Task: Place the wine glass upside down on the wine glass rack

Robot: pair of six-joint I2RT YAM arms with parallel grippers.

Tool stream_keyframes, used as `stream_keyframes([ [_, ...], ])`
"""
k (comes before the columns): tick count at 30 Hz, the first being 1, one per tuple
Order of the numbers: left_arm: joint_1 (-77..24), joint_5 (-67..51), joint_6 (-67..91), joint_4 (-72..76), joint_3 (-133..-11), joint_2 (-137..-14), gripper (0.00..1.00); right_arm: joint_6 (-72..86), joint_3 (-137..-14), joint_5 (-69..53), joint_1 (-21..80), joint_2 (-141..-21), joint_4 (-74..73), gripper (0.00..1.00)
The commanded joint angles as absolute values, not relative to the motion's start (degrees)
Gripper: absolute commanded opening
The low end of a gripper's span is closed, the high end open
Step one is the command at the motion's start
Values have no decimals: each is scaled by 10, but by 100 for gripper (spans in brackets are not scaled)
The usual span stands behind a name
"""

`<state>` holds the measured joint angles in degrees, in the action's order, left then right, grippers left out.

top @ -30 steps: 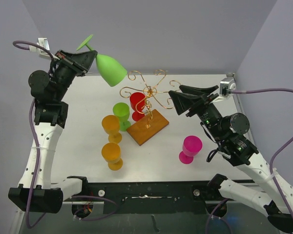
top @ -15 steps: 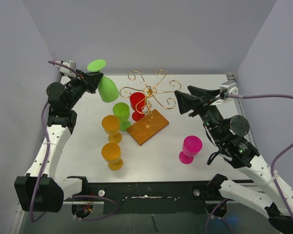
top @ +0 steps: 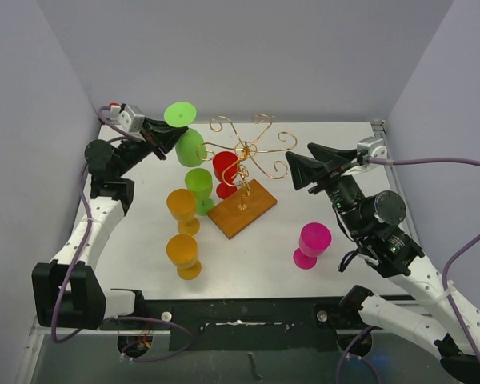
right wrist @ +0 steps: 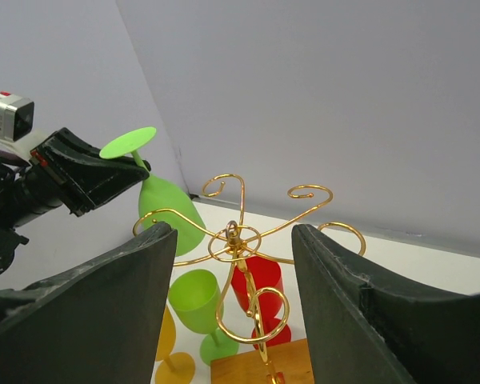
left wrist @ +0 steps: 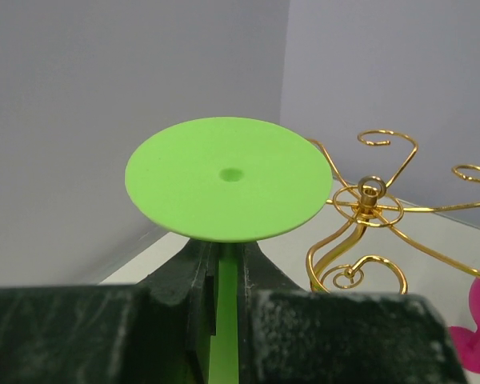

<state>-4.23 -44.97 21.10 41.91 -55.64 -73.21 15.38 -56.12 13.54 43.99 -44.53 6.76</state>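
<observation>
Nearest the arm bases, an orange glass stands upright on the table, to the near left of the wine glass rack, with a second orange glass just behind it. A pink glass stands upright to the rack's near right, well apart from it. The rack's wooden base lies at an angle, and the gold post rises from its middle. A small green glass stands close beside the base's left edge, and a red glass stands under the curled arms on the far left side. The right gripper hovers just right of the rack, level with the arms, its jaws wide apart and holding nothing. Farthest back, at the rack's left, the left gripper is clamped on the stem of the wine glass. The glass is inverted and slightly tilted, foot uppermost, with its bowl right beside the tip of the leftmost arm. Whether they touch I cannot tell.
</observation>
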Motion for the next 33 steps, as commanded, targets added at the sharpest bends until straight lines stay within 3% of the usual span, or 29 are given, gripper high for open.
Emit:
stream_keyframes([
  [1,-44,-507,184,476,-575,-757,0,149,-564,141,445,-433,92,60],
  [33,-123,-565,200,561,-620,-889,0,167,-570,127,445,-439,81,61],
])
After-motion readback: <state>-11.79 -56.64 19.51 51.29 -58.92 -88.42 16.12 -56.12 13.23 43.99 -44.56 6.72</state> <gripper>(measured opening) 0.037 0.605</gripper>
